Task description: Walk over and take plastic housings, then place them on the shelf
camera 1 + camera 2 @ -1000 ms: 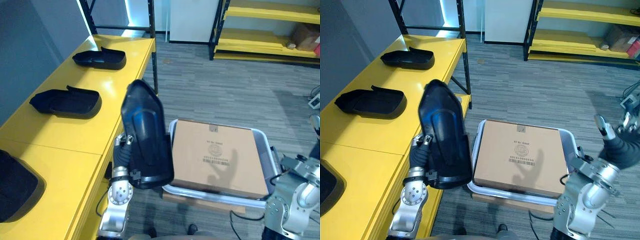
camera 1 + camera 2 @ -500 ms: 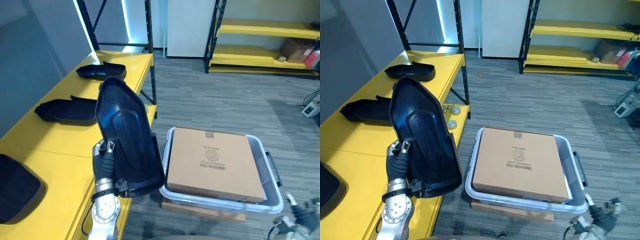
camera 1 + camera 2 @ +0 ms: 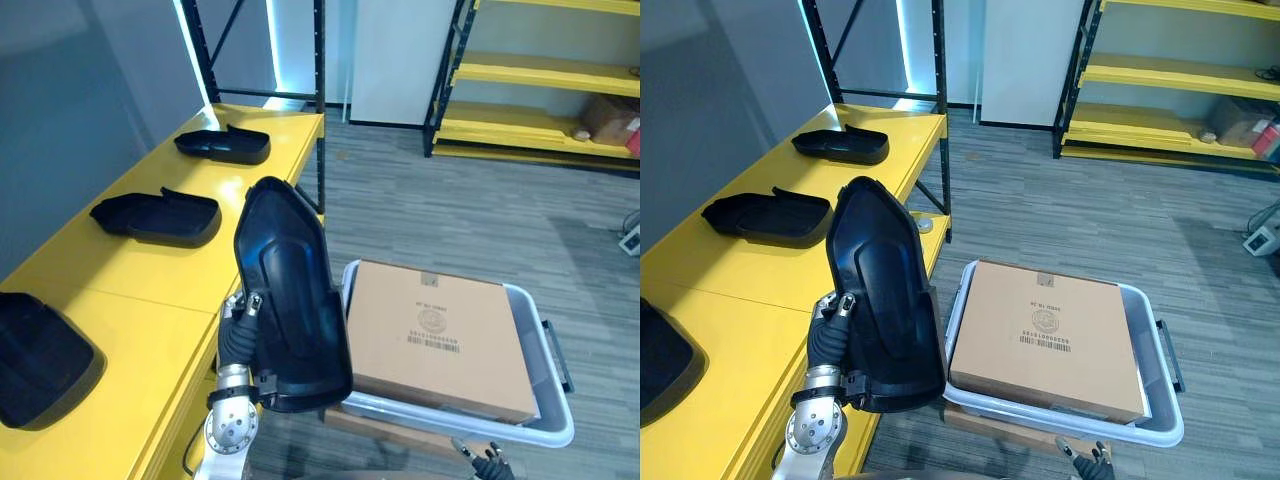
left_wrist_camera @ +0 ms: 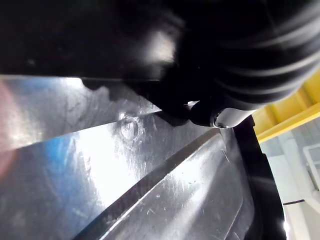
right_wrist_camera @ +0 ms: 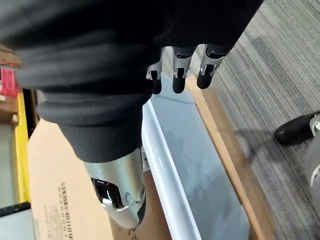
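Note:
My left hand (image 3: 238,335) is shut on a black plastic housing (image 3: 290,300), gripping its lower left edge and holding it upright beside the yellow shelf (image 3: 150,285). The left wrist view shows the housing's glossy inner face (image 4: 150,170) right against the hand's dark cover (image 4: 235,45). Three more black housings lie on the shelf: one far (image 3: 225,145), one in the middle (image 3: 158,215) and one near (image 3: 40,355). My right hand (image 5: 180,70) hangs low with relaxed fingers, holding nothing, above the bin's edge; its fingertips (image 3: 490,465) peek in at the bottom.
A cardboard box (image 3: 440,330) lies in a pale plastic bin (image 3: 555,425) on the floor, right of the held housing. A black rack post (image 3: 320,100) stands at the shelf's far end. Yellow racks (image 3: 540,85) line the back right, across open grey floor.
The camera has shifted. The housing stays in my left hand, about as far from the bin as before. My right arm has dropped from the lower right to the bottom edge.

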